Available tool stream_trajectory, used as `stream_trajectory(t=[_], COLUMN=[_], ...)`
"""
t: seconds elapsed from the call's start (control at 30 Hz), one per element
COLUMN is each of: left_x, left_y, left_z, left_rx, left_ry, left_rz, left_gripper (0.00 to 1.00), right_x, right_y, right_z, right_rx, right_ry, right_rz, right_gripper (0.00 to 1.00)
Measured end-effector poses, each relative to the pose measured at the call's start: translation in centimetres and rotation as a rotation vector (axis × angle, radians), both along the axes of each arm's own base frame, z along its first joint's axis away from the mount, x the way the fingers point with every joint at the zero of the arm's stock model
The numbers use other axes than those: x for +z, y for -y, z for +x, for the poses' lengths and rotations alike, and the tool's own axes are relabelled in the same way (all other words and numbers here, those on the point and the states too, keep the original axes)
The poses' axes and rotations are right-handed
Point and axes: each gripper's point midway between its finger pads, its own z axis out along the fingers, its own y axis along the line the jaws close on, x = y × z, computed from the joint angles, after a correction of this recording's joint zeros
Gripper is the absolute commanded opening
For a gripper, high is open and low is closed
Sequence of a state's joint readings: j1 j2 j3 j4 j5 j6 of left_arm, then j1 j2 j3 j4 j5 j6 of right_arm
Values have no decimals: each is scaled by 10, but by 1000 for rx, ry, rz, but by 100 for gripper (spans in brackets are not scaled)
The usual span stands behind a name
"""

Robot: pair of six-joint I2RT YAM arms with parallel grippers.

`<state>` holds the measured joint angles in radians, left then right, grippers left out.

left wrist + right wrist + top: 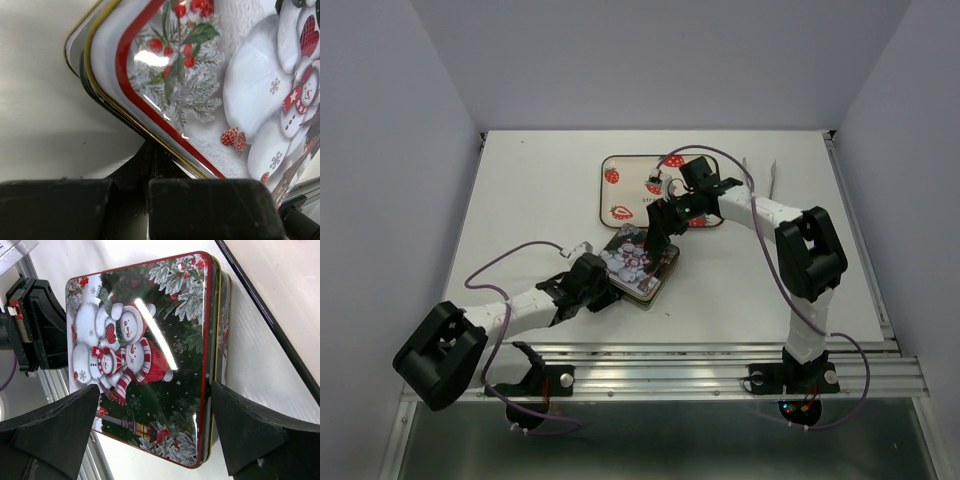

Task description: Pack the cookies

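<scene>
Cookie tin point(185, 390) shows printed snowmen point(120, 357); lettering on strawberry tray point(625, 185) is partly hidden.

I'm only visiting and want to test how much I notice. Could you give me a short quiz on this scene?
1. True or false: the tin has its lid on.
2. Which gripper is open: A, the left gripper, or B, the right gripper?
3. What fruit is printed on the tray behind the tin?
Key: 1 true; 2 B; 3 strawberries.
</scene>
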<state>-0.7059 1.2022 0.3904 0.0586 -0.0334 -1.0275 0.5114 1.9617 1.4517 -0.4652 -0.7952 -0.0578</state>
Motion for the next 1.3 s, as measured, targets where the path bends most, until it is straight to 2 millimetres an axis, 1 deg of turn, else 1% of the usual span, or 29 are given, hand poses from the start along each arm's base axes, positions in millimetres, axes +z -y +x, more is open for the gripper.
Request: stream_trajectory(t=[0.3, 0.53, 0.73, 0.97, 1.13, 1.17, 1.2, 1.23, 1.27, 1.3], left_x=[0, 0, 0, 0, 0, 1, 3, 6, 15, 22], left_y=[2, 2, 2, 2, 0, -2, -4, -4, -6, -6], left_z=[3, 3, 3, 3, 2, 0, -1, -2, -2, -2], left_rx=[-14, -14, -14, -15, -12, -8, -5, -1, 9, 14], left_ry=[-8, -10, -10, -9, -11, -15, -16, -12, 4, 22], left_rz=[22, 24, 24, 25, 31, 35, 36, 30, 15, 3], left_gripper=[4, 4, 4, 4, 5, 9, 19, 27, 40, 45], right_x=[2, 8, 15, 29, 27, 25, 23, 22, 20, 19], right_y=[2, 3, 4, 2, 4, 5, 7, 8, 10, 11], right_z=[1, 1, 0, -4, -1, 2, 4, 6, 8, 10], right_rx=[8, 13, 10, 19, 3, -16, -31, -42, -54, -64], right_ry=[13, 27, 42, 67, 76, 81, 84, 87, 91, 94], right_rz=[7, 12, 9, 27, 9, -10, -24, -35, -47, -56], right_gripper=[96, 94, 94, 93, 93, 93, 94, 94, 94, 94])
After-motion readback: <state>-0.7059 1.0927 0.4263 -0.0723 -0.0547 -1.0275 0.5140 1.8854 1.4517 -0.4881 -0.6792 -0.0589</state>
